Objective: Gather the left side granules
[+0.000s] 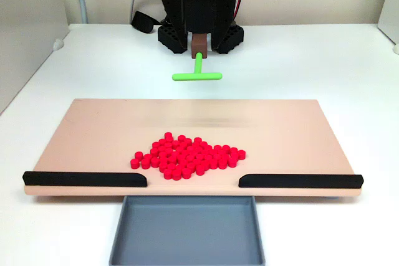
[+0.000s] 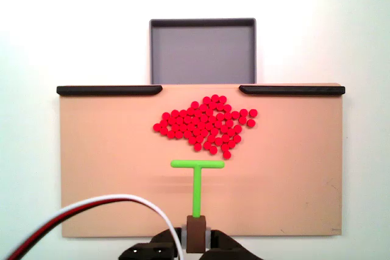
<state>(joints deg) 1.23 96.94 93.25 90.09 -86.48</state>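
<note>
where granules (image 2: pixel 207 125) cluster, black rails (image 2: pixel 109 90) flank tray (image 2: pixel 203 53)

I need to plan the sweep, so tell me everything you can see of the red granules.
The granules are dozens of tiny bright red short cylinders, matte like plastic, lying in one loose flat patch on the tan board, mid-width, near the gap between the two black rails. Many touch their neighbours. In both fixed views the green T-shaped pusher stands clear of them, on the arm's side. None lie in the grey tray.

Grey tray (image 2: pixel 203 50) (beside tan board (image 2: pixel 97 168))
</note>
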